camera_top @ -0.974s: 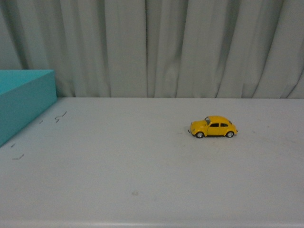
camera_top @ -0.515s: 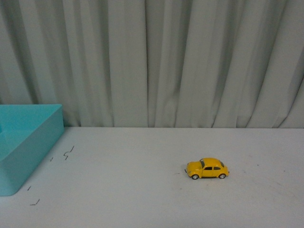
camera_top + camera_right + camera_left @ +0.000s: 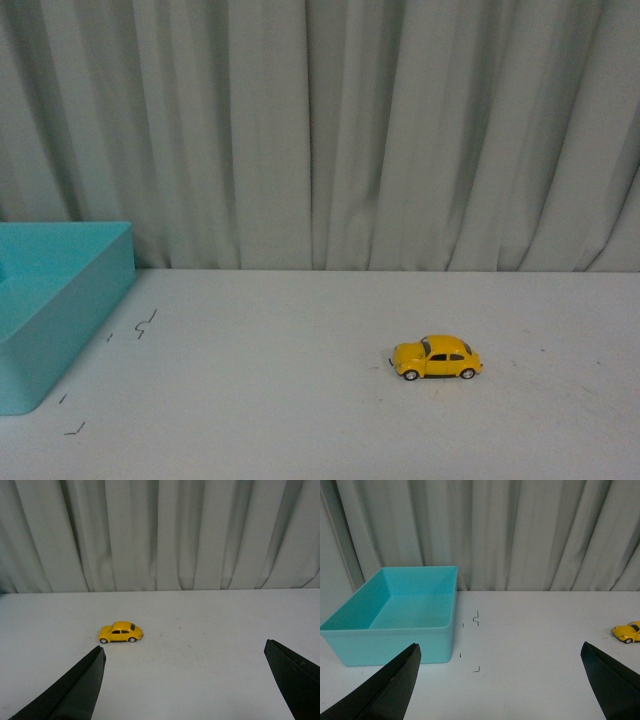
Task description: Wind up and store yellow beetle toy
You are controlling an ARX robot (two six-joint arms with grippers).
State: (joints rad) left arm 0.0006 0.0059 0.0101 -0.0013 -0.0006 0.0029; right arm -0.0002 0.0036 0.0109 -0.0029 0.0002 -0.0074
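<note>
The yellow beetle toy stands on its wheels on the white table, right of centre in the front view, nose pointing left. It also shows in the right wrist view and at the edge of the left wrist view. A teal box stands at the table's left; it is empty in the left wrist view. My left gripper is open and empty, near the box. My right gripper is open and empty, short of the toy. Neither arm shows in the front view.
A pale pleated curtain hangs behind the table's far edge. Small black marks lie on the table beside the box, also seen in the left wrist view.
The front camera's view has tilted up since a second ago, so the toy and box sit lower in the picture. The toy has not moved on the table.
</note>
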